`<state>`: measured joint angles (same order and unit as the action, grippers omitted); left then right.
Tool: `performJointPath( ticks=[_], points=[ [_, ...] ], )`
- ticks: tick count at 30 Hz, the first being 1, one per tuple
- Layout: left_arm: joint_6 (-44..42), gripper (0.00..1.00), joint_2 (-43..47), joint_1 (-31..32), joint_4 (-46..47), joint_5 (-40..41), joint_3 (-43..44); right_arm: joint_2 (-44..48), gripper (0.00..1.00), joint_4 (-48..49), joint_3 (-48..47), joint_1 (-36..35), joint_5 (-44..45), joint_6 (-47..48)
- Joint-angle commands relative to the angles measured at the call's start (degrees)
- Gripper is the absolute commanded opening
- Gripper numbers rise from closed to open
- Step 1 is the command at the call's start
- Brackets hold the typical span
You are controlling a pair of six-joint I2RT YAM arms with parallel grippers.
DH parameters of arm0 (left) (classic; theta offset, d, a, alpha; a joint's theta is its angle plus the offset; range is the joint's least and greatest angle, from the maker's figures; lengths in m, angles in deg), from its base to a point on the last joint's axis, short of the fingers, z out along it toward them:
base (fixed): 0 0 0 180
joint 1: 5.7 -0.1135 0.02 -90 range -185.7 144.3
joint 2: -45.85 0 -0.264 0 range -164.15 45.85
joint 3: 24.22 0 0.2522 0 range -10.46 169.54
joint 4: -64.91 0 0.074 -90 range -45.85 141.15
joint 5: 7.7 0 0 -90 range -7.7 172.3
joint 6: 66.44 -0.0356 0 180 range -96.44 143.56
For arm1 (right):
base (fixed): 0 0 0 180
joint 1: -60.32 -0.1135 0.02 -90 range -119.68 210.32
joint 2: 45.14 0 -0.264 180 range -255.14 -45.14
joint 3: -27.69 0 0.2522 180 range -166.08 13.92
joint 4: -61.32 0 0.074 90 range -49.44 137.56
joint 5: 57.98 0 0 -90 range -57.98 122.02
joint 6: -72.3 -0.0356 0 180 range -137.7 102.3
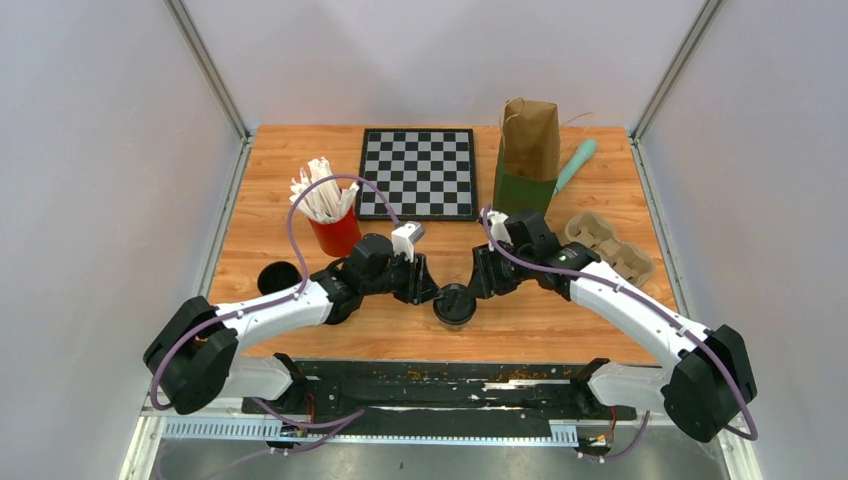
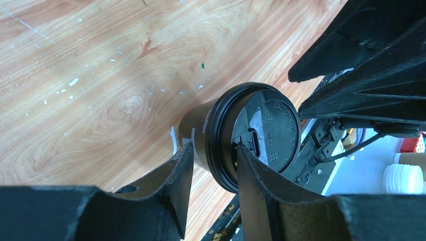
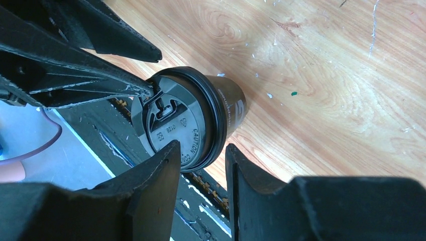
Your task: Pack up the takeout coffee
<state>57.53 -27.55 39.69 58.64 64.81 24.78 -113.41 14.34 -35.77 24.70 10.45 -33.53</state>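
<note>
Straddling the black lid rim of a dark brown disposable cup (image 1: 455, 304) with left gripper (image 2: 214, 150) and right gripper (image 3: 201, 148); clamped or loose, cannot tell.

dark brown cup (image 1: 455, 305) with black sip lid seated stands upright at near centre; second dark cup (image 1: 279, 277) sits upright well to its left, lid detail unclear.

I see my left arm (image 1: 270, 315) and right arm (image 1: 625, 297) in white shells with bulky black joints, 1 purple cable (image 1: 291, 212) looping over each, and matte black fingers (image 2: 168, 193) with rough edges.
</note>
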Motion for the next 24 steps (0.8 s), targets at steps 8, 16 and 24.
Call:
performJointPath(
  ticks=[8, 16, 24],
  points=[
    [-1.36, 0.43, -1.26, 0.34, 0.2, 0.09, -1.64, -2.72, 0.34, 4.1, -0.2, -0.37, -0.08, -0.33],
    [-1.77, 0.41, -1.27, 0.32, -0.43, 0.52, -2.05, -2.72, 0.29, 5.66, 3.49, -0.27, 1.29, -0.74],
    [-1.91, 0.4, -1.36, 0.34, -0.67, 1.38, -3.73, -2.3, 0.27, 7.56, 8.02, 0.81, 2.27, -0.76]
  ],
)
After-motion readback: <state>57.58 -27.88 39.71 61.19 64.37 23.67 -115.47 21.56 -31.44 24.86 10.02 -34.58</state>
